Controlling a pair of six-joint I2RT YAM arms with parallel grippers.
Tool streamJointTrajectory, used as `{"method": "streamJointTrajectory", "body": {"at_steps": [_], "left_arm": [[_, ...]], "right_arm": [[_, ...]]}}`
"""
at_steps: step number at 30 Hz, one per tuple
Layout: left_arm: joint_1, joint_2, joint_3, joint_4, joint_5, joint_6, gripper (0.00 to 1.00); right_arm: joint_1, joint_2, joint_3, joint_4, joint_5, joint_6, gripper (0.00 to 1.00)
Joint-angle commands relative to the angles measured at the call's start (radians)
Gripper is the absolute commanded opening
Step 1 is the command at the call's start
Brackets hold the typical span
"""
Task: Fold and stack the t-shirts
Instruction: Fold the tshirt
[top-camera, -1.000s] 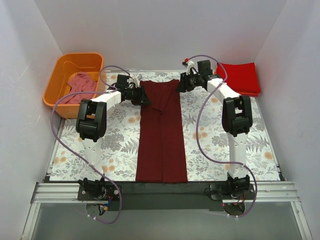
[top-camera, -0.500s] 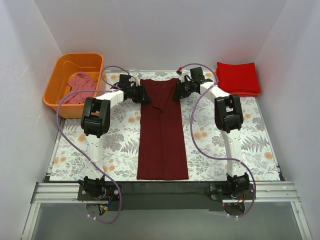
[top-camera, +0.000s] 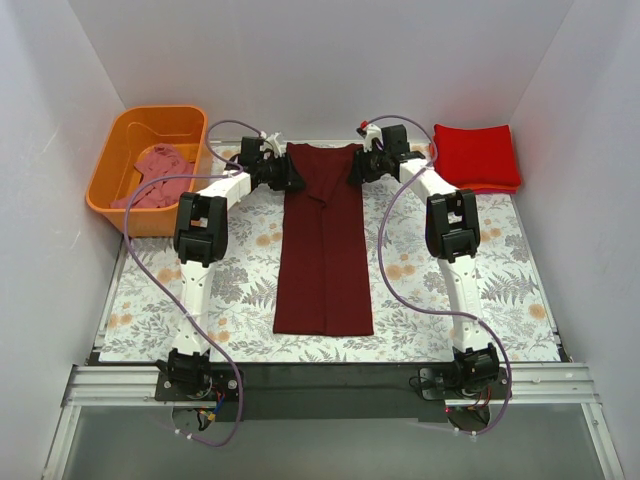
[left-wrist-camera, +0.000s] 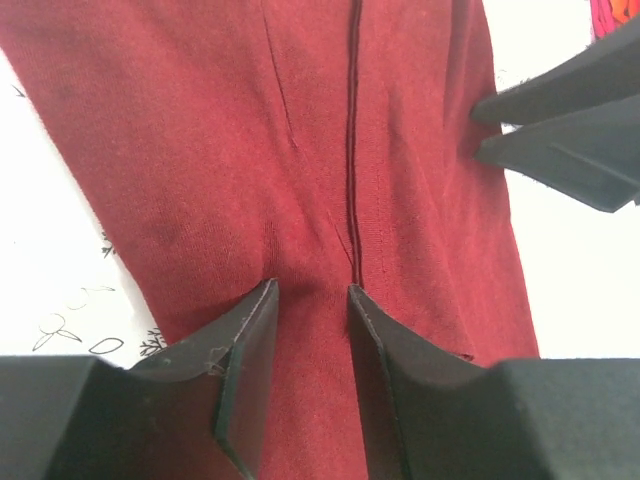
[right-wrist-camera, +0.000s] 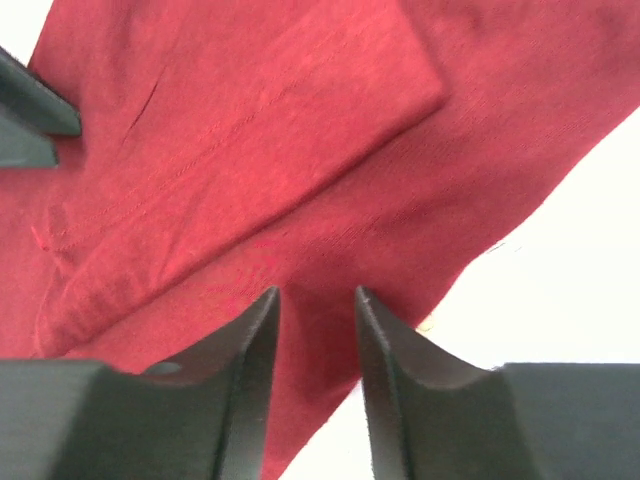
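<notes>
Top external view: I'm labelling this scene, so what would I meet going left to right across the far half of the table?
orange tub → left tool → maroon t-shirt → right tool → folded red t-shirts

Both arms stretch from their bases at the bottom of the top view toward the upper middle of the frame. The elbows are raised and the forearms angle inward, facing each other. I log the left pincer (top-camera: 284, 176) just left of centre near the top, and the right pincer (top-camera: 358, 168) mirrored just right of centre, the two well apart.

In the left wrist view I see the fingers (left-wrist-camera: 245, 345) drawn to a narrow gap, empty just over the maroon t-shirt (left-wrist-camera: 300, 150). The other arm's dark tips show at the right edge.

The right wrist view shows the fingers open over the cloth, with the left arm's tips at the upper left edge.
</notes>
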Motion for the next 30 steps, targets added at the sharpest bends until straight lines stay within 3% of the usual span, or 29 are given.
{"method": "streamJointTrajectory", "body": {"at_steps": [1, 6, 8, 10, 13, 14, 15, 17, 20, 24, 27, 30], "left_arm": [[0.013, -0.018, 0.031, -0.017, 0.019, 0.034, 0.36], [0.009, -0.175, 0.045, 0.007, 0.066, 0.068, 0.56], [0.009, -0.241, 0.036, 0.005, 0.071, 0.116, 0.72], [0.009, -0.361, -0.018, 0.007, 0.082, 0.16, 0.78], [0.009, -0.55, -0.12, 0.019, 0.163, 0.301, 0.8], [0.011, -0.599, -0.224, 0.037, 0.169, 0.324, 0.8], [0.01, -0.657, -0.281, 0.095, 0.152, 0.315, 0.81], [0.011, -0.81, -0.451, 0.144, 0.118, 0.336, 0.81], [0.008, -0.977, -0.588, 0.048, 0.186, 0.555, 0.82], [0.002, -1.177, -0.806, -0.168, 0.243, 0.804, 0.82], [-0.003, -1.353, -1.045, -0.229, 0.246, 0.923, 0.81], [-0.038, -1.52, -1.212, -0.352, 0.276, 1.163, 0.76]], "right_arm": [[-0.01, -0.012, 0.092, 0.031, 0.022, -0.04, 0.46], [-0.007, -0.17, 0.102, 0.08, -0.042, -0.098, 0.62], [0.0, -0.269, 0.065, 0.08, -0.056, -0.13, 0.64], [0.016, -0.351, 0.008, 0.08, -0.065, -0.209, 0.67], [0.036, -0.527, -0.148, 0.079, -0.076, -0.355, 0.81], [0.04, -0.616, -0.195, 0.079, -0.094, -0.386, 0.86], [0.042, -0.658, -0.276, 0.08, -0.128, -0.414, 0.98], [0.043, -0.774, -0.358, 0.079, -0.154, -0.48, 0.98], [0.054, -0.912, -0.483, 0.009, -0.203, -0.595, 0.98], [0.154, -1.032, -0.596, -0.299, -0.156, -0.79, 0.98], [0.267, -1.162, -0.83, -0.374, -0.084, -0.879, 0.99], [0.396, -1.276, -1.088, -0.349, 0.014, -0.925, 0.97]]}}
